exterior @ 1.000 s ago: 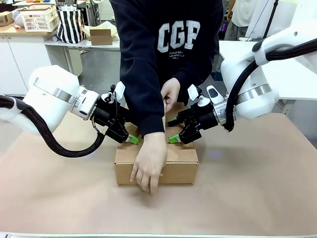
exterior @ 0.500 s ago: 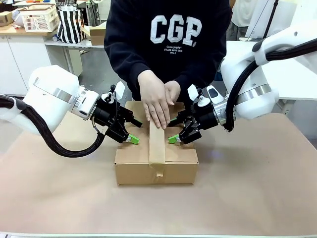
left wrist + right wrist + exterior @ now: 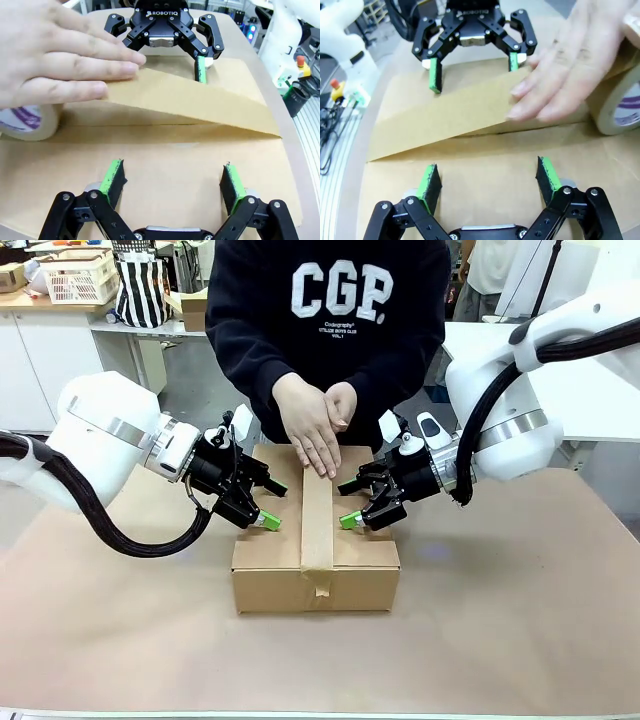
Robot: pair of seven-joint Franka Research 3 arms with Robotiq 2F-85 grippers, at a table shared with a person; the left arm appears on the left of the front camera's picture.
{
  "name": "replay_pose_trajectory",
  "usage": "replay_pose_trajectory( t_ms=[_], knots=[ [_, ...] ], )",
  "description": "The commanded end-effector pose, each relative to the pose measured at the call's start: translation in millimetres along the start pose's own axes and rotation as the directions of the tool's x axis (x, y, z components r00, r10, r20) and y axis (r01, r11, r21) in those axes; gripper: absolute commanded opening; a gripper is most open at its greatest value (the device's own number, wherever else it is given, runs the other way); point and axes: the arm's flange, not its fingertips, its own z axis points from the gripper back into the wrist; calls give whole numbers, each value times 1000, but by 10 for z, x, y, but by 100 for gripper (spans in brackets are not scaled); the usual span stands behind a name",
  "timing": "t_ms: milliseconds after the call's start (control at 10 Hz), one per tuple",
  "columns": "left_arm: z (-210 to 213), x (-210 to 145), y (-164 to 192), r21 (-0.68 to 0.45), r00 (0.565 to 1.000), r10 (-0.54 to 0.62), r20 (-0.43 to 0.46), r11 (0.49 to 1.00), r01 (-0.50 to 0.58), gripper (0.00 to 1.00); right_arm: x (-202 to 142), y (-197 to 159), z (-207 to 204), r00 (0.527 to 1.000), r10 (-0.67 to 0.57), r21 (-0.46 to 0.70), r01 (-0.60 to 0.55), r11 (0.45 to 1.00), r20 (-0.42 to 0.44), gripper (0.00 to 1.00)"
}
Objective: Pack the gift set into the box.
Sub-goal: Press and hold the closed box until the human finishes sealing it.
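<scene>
1 closed box (image 3: 315,558), 1 tape strip (image 3: 316,520), 2 hands (image 3: 315,430), 2 grippers, left gripper (image 3: 268,508) and right gripper (image 3: 346,504), jaws spread.

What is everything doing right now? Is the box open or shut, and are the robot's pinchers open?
box: flaps shut, resting on the table.
tape strip: stretched above the top seam, its near end folded down the front side.
tape roll: on the box top, under the person's hand.
person's hand: on the raised tape at the far end.
left gripper: open, fingertips on the box top.
right gripper: open, fingertips on the box top.
</scene>
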Motion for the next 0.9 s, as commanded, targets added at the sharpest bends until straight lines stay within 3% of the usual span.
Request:
replay_pose_trajectory(
  t_ms=[0,800],
  knots=[
    [-5,-27,-17,-4,1000,1,0,1000,-1,100,-36,14,-14,1000,-14,-9,14,1000,0,100],
    [-5,-27,-17,-4,1000,1,0,1000,-1,100,-36,14,-14,1000,-14,-9,14,1000,0,100]
  ],
)
